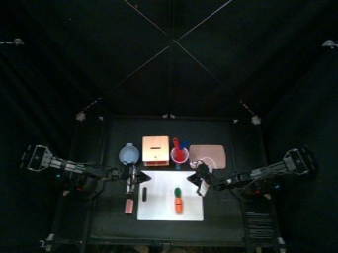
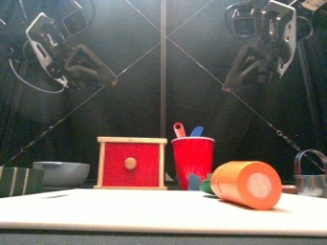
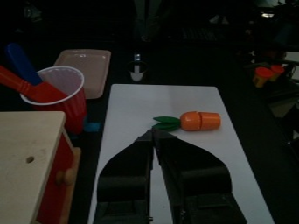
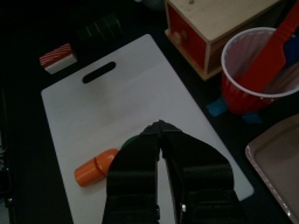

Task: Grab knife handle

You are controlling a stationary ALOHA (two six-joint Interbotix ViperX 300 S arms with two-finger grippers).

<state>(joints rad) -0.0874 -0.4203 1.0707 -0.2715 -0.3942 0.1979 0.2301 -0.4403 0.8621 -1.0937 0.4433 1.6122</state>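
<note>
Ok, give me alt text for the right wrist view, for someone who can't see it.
The right gripper, jaws together, hangs above a white cutting board with a toy carrot lying on it. Beside the board stand a red cup holding utensils and a wooden box with a red front.

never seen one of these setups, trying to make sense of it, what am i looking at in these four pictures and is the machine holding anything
It is a robot with two black arms at a small black table, curtained off. One picture looks straight down, one looks level from the table's front edge, and the other two come from cameras on each wrist.

On the table lies a white cutting board with a toy carrot on it. Behind it stand a wooden box with a red front, a red cup holding utensils, a grey bowl and a pinkish tray. A small red-and-white striped block lies beside the board.

The left gripper and right gripper both hang above the board, jaws together, holding nothing.
</note>
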